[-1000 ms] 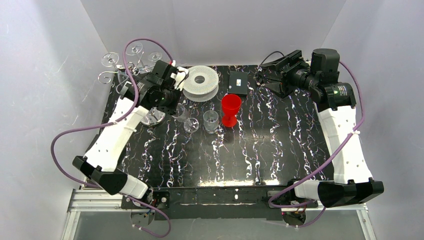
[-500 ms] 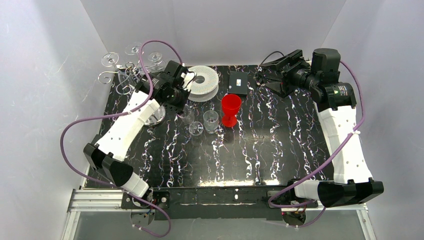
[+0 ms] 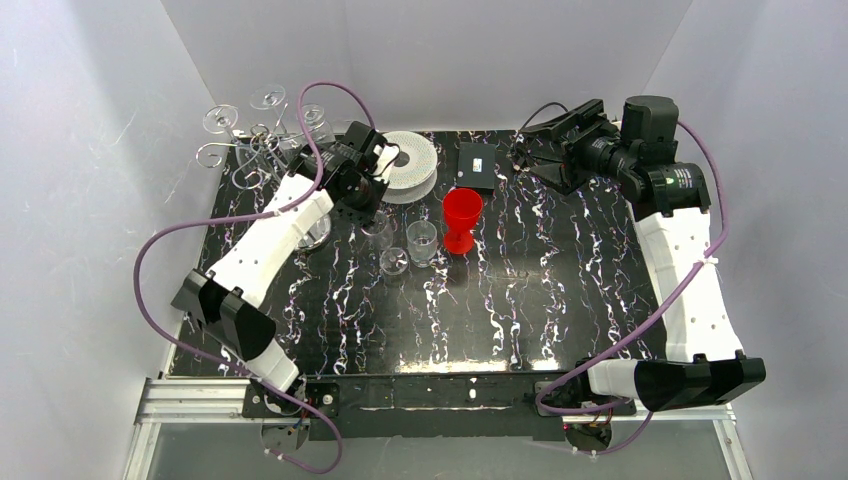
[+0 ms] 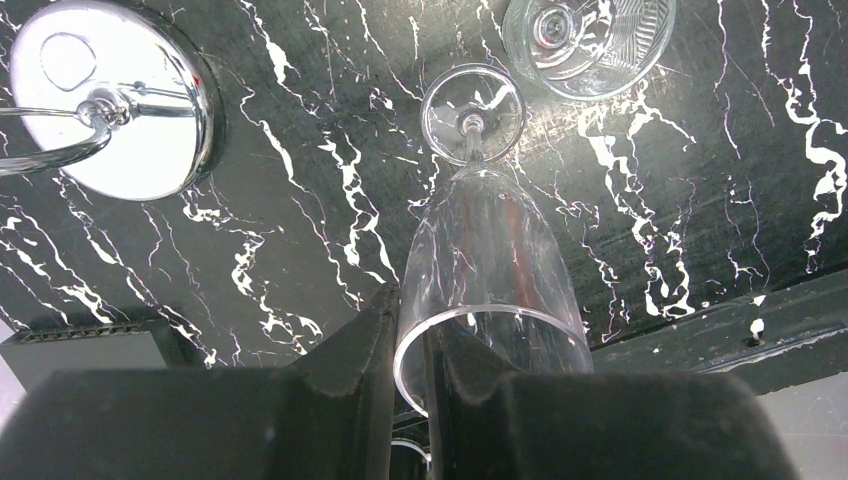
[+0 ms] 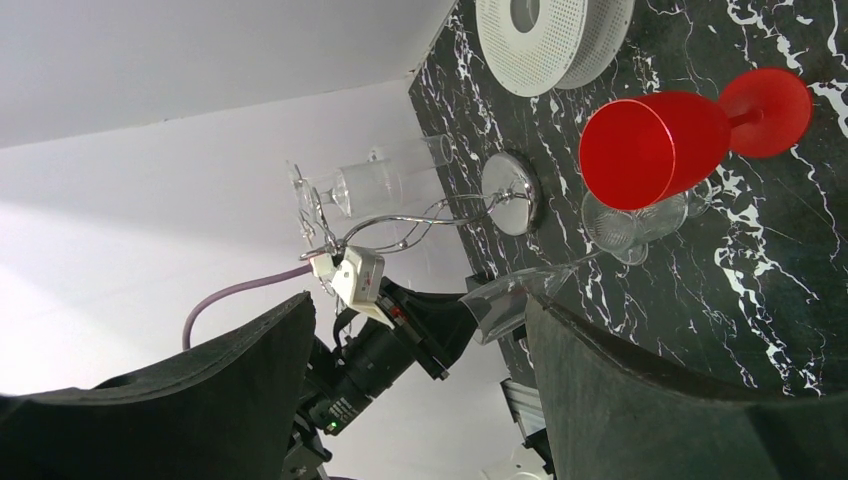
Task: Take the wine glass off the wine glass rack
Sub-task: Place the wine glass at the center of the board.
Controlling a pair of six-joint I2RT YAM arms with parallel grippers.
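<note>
Holding the glass by its rim

Left gripper [image 4: 408, 335] is closed tight on the rim of the glass [image 4: 490, 250], pinching one thin wall. Right gripper [image 5: 420, 400] is spread wide, holding nothing. The glass is off the rack [image 4: 110, 100], whose base sits at 10 o'clock from it. Another glass [image 4: 585, 40] sits close at 1 o'clock. The grip is small, so the glass could slip or tip. Its foot could bump that near glass.
</note>
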